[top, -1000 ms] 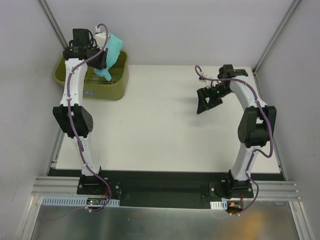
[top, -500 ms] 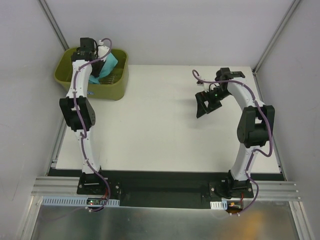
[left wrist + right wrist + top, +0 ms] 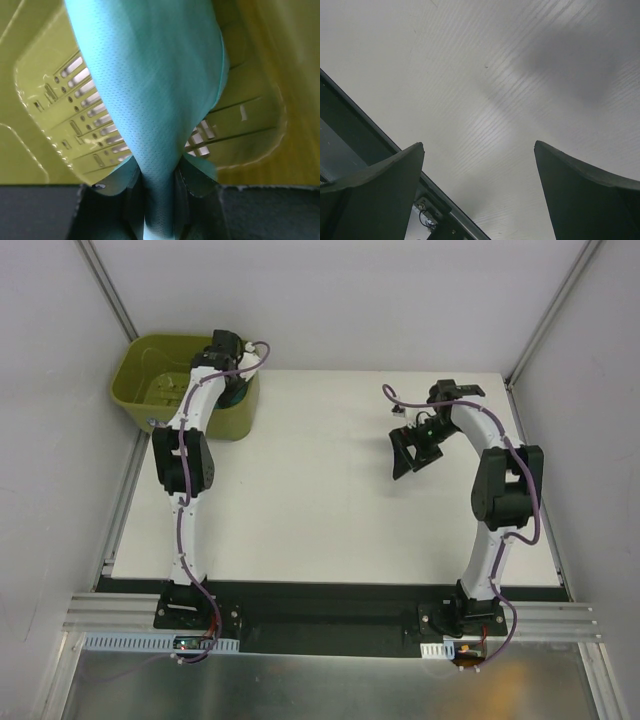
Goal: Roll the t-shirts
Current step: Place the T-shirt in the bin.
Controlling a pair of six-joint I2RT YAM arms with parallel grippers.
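Teal t-shirt (image 3: 150,90) is hanging over the tub (image 3: 140,370) in the overhead view's upper left, with the left gripper (image 3: 159,200) pinching one narrow fold. Thin cloth may be slipping free or snagging the tub's slots. The right gripper (image 3: 479,145) is gaping wide, holding nothing.

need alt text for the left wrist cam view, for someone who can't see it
A teal t-shirt is pinched in the left gripper at the bottom of the frame, its thin fabric stretching up the middle of the view. Behind it is the slotted inside of an olive-green plastic tub.
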